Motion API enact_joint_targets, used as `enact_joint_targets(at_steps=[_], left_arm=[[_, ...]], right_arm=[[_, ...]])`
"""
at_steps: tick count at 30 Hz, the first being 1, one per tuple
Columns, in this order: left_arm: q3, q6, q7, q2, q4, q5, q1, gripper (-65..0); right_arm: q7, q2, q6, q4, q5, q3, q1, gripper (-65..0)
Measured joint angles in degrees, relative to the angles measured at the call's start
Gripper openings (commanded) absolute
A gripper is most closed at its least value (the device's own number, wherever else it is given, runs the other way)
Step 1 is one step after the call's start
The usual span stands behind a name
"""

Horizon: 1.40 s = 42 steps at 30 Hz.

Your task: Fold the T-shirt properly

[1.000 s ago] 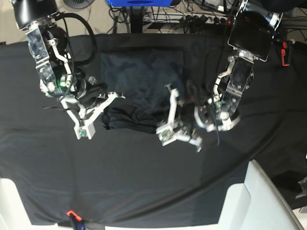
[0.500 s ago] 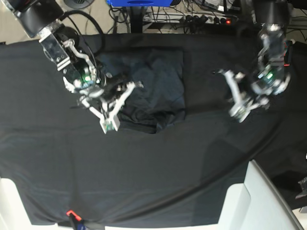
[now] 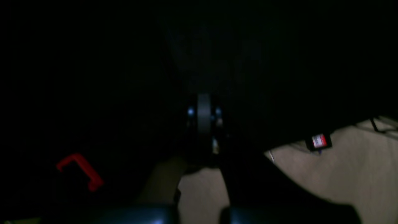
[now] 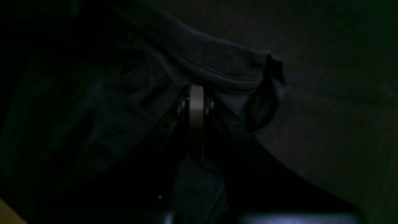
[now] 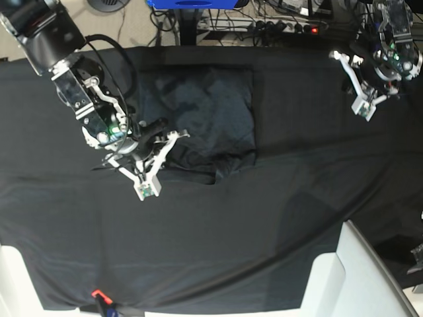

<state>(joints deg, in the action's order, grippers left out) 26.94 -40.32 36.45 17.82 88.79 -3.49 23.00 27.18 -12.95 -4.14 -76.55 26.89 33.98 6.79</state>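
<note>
Black cloth [image 5: 218, 238] covers the whole bench; behind its far edge a pale floor [image 5: 135, 23] shows cables, a power strip [image 5: 284, 26] and a blue object [image 5: 192, 3]; a white panel [image 5: 357, 277] stands at the near right corner. No writing can be read. The T-shirt [image 5: 205, 112], dark slate-grey, lies folded near the far middle, its near edge rumpled. The right pincer [image 5: 147, 183] is closed with nothing in it, just beside that edge; the left pincer [image 5: 362, 105] is closed too, empty, well apart at the far corner.

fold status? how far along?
Mostly done: the dark slate-grey knit T-shirt lies as a compact rectangle on the black table cloth. In hand: right gripper, shut, at its rumpled lower-left edge. Left gripper shut, away. Left: tidying that bunched bottom hem.
</note>
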Motion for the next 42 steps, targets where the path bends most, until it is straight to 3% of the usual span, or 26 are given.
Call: enact_joint_targets(at_steps=[6,14,19,24,29,33,38,42], left_arm=[[0.68,0.02,-0.15,-1.05,0.0,0.37,0.31,-65.0],[0.66,0.02,-0.15,-1.46,0.0,0.42,0.35,-65.0],[0.68,0.02,-0.22,-1.49,0.0,0.37,0.46,-65.0],[0.28,0.2,-0.22,-1.38,1.42,0.44,3.1,-65.0],[0.02,0.2,-1.09,-1.4,7.85,0.31,6.8,-65.0],[0.02,0.39,-8.61,-1.38,10.93,0.24,14.71,-65.0],[-0.04,-0.04,-19.19,-1.33,8.37,0.46,24.09,-65.0],[-1.25,0.63,-23.98,-1.66,1.2,0.52,25.59,-65.0]], right_arm=[[-2.14,0.48,0.17,7.3,-0.22,0.26,4.35,-65.0],[-2.67,5.55,2.78,13.25,0.04,0.31,6.58,-65.0],[-2.54,4.22,2.32,8.31,-0.35,0.02,5.95,-65.0],[-2.69,-0.09,2.21,-5.62,-0.13,-0.07,2.32,-65.0],[-1.7,-5.09,-2.69,-16.65,-0.13,-3.96,-5.73,-65.0],[6.45,-10.25,-2.95,-27.58,-0.07,-9.57,-16.37,-65.0],[11.32,-10.99,-2.69,-36.54,0.13,-20.92,-31.17,-65.0],[13.35,-11.34,-3.28,-36.09,-0.26,-23.47,-39.43,-65.0]])
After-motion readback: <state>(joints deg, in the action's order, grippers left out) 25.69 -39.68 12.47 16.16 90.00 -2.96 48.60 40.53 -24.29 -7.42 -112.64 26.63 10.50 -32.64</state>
